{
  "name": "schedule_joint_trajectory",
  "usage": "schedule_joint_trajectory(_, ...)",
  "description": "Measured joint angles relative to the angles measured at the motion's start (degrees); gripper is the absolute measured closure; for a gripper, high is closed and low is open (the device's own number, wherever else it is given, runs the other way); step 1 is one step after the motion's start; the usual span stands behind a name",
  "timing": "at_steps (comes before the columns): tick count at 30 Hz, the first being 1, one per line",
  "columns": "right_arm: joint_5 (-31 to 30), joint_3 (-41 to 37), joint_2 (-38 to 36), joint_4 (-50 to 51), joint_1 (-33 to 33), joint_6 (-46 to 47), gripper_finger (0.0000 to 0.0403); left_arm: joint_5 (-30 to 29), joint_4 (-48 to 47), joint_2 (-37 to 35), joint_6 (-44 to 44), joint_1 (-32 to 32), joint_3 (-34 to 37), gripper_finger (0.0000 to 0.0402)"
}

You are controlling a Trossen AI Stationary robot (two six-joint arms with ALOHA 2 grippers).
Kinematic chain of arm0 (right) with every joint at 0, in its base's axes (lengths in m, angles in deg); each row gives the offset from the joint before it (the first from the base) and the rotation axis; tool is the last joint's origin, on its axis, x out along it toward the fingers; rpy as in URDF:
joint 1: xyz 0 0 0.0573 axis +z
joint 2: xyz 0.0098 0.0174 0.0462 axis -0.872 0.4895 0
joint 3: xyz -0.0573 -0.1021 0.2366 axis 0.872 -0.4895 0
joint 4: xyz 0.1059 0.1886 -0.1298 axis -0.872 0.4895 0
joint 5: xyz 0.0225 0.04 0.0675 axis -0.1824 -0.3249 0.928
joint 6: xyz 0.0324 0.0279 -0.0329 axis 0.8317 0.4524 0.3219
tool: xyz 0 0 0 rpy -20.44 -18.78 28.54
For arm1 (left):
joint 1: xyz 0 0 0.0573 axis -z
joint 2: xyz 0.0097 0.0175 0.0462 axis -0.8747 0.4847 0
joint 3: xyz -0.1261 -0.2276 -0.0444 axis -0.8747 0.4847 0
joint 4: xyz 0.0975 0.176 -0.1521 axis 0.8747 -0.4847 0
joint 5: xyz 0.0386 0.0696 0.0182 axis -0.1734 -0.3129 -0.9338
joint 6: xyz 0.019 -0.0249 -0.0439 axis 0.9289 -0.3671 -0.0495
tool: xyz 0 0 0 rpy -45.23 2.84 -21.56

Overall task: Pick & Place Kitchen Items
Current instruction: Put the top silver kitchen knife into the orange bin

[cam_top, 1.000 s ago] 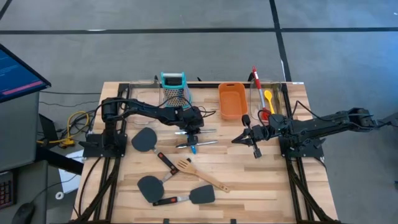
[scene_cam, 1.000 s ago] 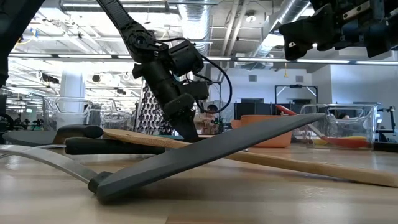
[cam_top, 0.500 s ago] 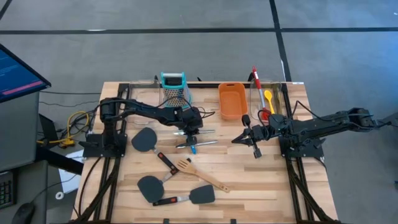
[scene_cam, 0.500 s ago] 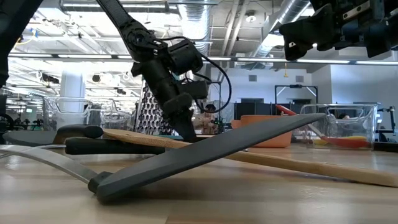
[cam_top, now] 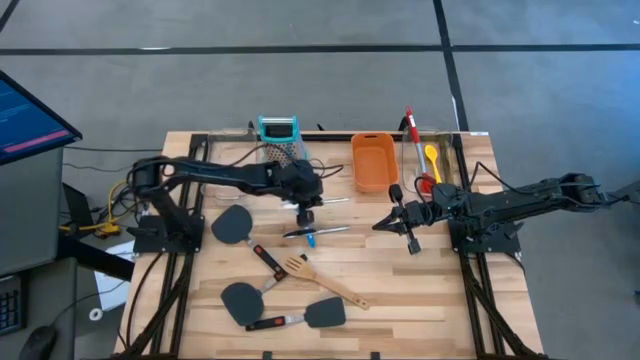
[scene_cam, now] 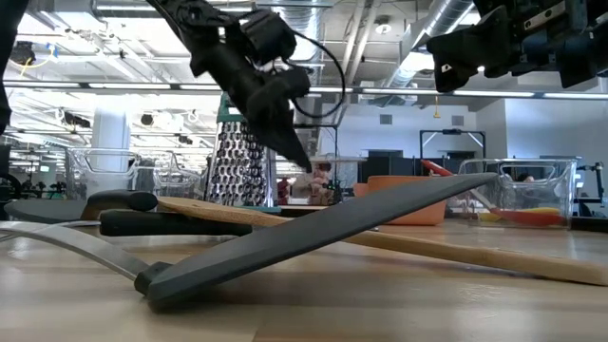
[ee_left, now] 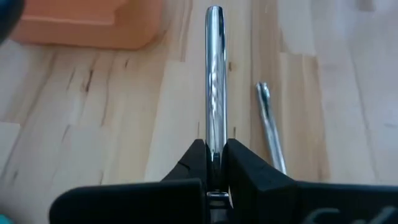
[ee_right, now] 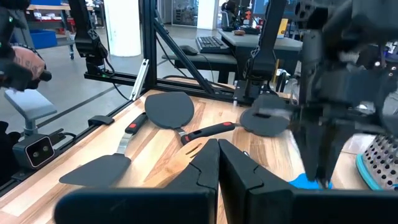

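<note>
On the wooden worktop (cam_top: 420,290), going from the left, three black spatulas lay flat: one (cam_top: 233,224) near the left arm's base, one (cam_top: 243,300) toward the front edge, and one (cam_top: 322,314) just beside it with a red-and-black handle. A wooden slotted turner (cam_top: 322,279) lay diagonally between them. The left tool (cam_top: 304,212) was raised off the worktop in front of the box grater (cam_top: 279,140), its fingers (ee_left: 244,169) clenched on a silver metal rod (ee_left: 214,74), apparently one arm of the metal tongs. A second silver rod (cam_top: 322,231) lay on the worktop just below, with a blue-tipped utensil (cam_top: 310,239) beside it. The orange plastic tub (cam_top: 373,161) stood at the back centre. The right tool (cam_top: 408,226) was held above the worktop right of centre, fingers (ee_right: 202,163) pressed together and grasping nothing. In a clear bin (cam_top: 440,160) at the back right rested a red utensil (cam_top: 413,140) and a yellow spoon (cam_top: 433,157).
</note>
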State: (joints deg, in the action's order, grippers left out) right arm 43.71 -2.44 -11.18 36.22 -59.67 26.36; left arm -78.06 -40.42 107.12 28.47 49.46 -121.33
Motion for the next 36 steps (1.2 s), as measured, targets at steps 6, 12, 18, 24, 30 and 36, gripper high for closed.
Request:
schedule_joint_trajectory(6, 0.0, 0.0, 0.5, 0.1, 0.0, 0.0, 0.0403, 0.0, -1.9, -4.6, 0.4, 0.4, 0.0, 0.0394)
schedule_joint_trajectory(12, 0.0, 0.0, 2.9, -0.4, 0.0, -0.3, 0.0403, 0.1, -5.2, -9.0, 2.6, 1.4, 0.0, 0.0394)
schedule_joint_trajectory(18, 0.0, 0.0, 6.0, -6.3, 0.0, -0.5, 0.0403, 0.1, -6.1, -11.8, 2.6, 1.6, 0.0, 0.0394)
schedule_joint_trajectory(24, 0.0, 0.0, 8.5, -13.1, 0.0, -0.5, 0.0403, 0.1, -6.2, -11.9, 2.7, 1.6, -0.1, 0.0394)
schedule_joint_trajectory(30, -6.1, 0.0, 10.9, -16.0, 0.0, -1.0, 0.0403, 0.1, -7.0, -11.8, 3.0, 1.5, -0.1, 0.0394)
schedule_joint_trajectory(36, -14.6, 1.6, 13.9, -17.0, 1.0, -1.2, 0.0403, 0.1, -7.7, -11.8, 3.0, 1.5, -0.1, 0.0394)
